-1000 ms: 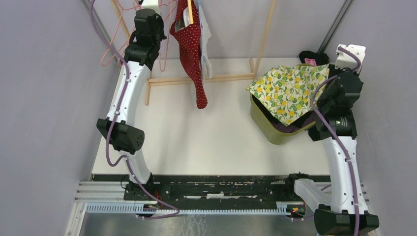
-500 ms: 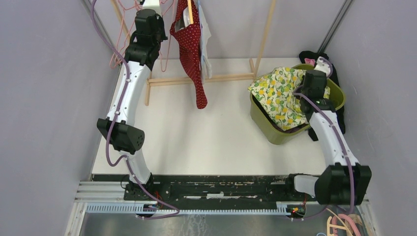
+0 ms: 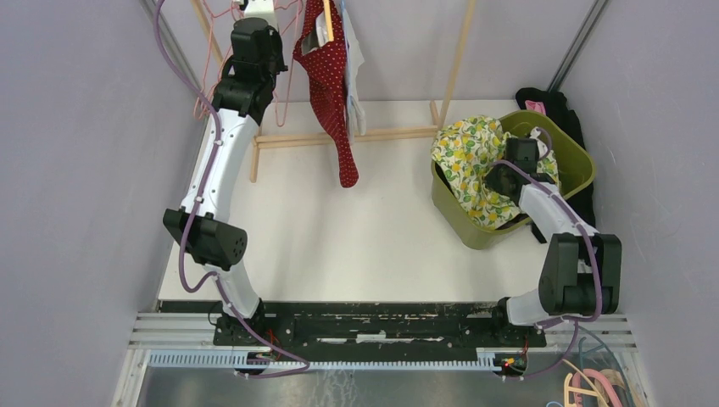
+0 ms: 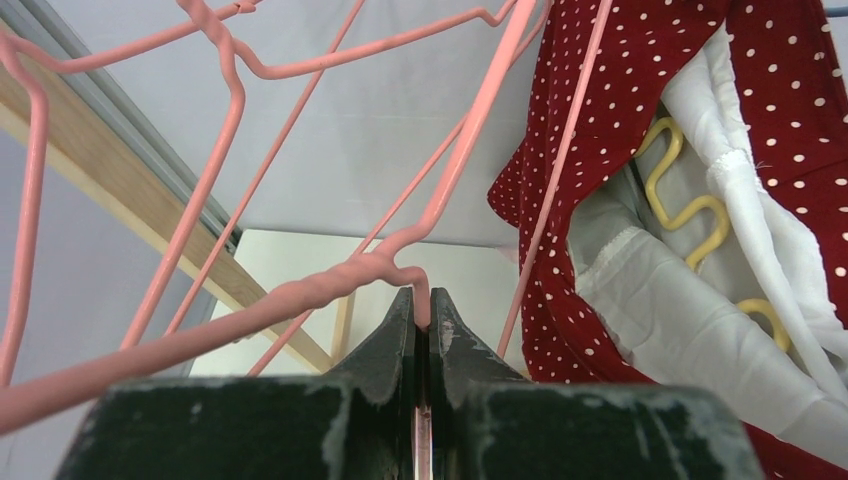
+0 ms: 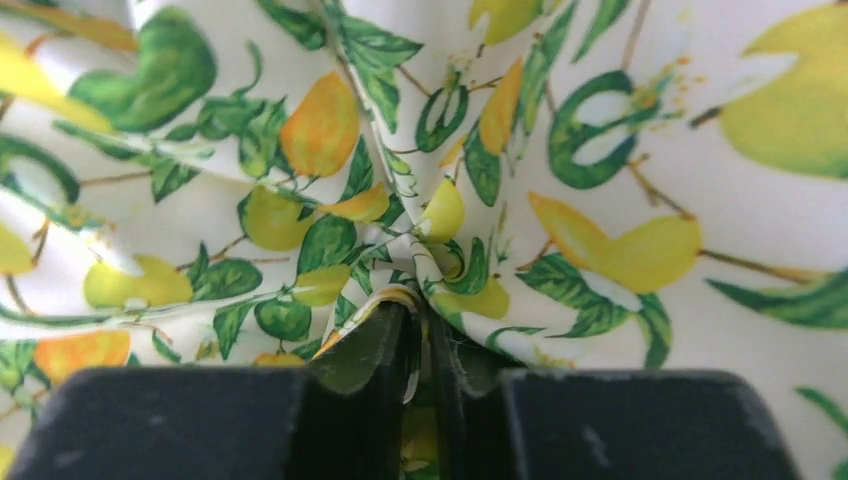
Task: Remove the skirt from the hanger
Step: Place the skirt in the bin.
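The white table (image 3: 381, 237) carries a wooden rack (image 3: 339, 136) at the back, where a red dotted garment (image 3: 326, 85) hangs. At my right side sits a green bin (image 3: 570, 146), the place for clothes that have come off the rack.

The lemon-print skirt (image 3: 465, 161) lies bunched in that bin, draped over its near-left rim and well apart from the rack. It looks to be off its hanger already, so I judge the task nearly done.

The pink wire hanger (image 4: 300, 298) is bare and raised beside the rack. My left gripper (image 4: 422, 300) is clamped tight on its twisted neck, which keeps the wire from swinging or dropping.

My right gripper (image 5: 418, 340) reaches down into the bin. Its jaws stand almost together, with a small fold of the skirt pinched between them to guide the cloth in.
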You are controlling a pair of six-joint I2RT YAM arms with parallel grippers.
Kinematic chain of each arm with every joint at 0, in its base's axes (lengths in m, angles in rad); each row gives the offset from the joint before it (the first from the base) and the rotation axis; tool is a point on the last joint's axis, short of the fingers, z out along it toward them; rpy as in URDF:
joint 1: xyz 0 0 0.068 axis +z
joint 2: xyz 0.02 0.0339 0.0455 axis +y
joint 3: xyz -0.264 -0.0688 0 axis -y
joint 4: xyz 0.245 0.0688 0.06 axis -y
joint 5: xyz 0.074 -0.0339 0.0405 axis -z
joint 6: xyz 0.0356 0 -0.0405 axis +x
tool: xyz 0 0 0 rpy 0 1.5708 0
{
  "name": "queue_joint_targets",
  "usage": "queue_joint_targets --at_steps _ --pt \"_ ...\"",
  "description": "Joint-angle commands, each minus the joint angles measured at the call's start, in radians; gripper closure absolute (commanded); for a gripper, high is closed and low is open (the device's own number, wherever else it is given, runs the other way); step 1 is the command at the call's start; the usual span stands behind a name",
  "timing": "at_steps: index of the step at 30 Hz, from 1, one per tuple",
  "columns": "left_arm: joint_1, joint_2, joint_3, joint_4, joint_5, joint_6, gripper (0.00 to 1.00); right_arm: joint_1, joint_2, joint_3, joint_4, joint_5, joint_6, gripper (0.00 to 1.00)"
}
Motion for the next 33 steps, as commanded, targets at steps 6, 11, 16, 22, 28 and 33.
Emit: queue_joint_targets --at_steps 6,11,16,22,28,33 --pt "-0.007 -0.033 0.019 0.03 -0.034 0.053 0.97 0.008 -0.164 0.165 -0.091 -0.033 -0.159 0.66" --pt "-0.009 -0.037 0.034 0.03 -0.027 0.038 0.97 0.035 -0.242 0.254 -0.111 -0.01 -0.221 0.63" --pt "-0.011 -0.038 0.039 0.029 -0.037 0.036 0.97 0.068 -0.249 0.275 -0.056 -0.005 -0.241 0.61" --pt "-0.013 -0.039 0.025 0.024 -0.04 0.03 0.97 0.068 -0.131 0.307 -0.009 0.007 -0.238 0.86" --pt "-0.014 -0.035 0.026 0.023 -0.057 0.042 0.97 0.067 0.023 0.305 0.03 0.008 -0.192 0.99" --pt "-0.014 -0.029 0.024 0.018 -0.059 0.046 0.97 0.042 0.188 0.29 -0.044 -0.03 -0.07 1.0"
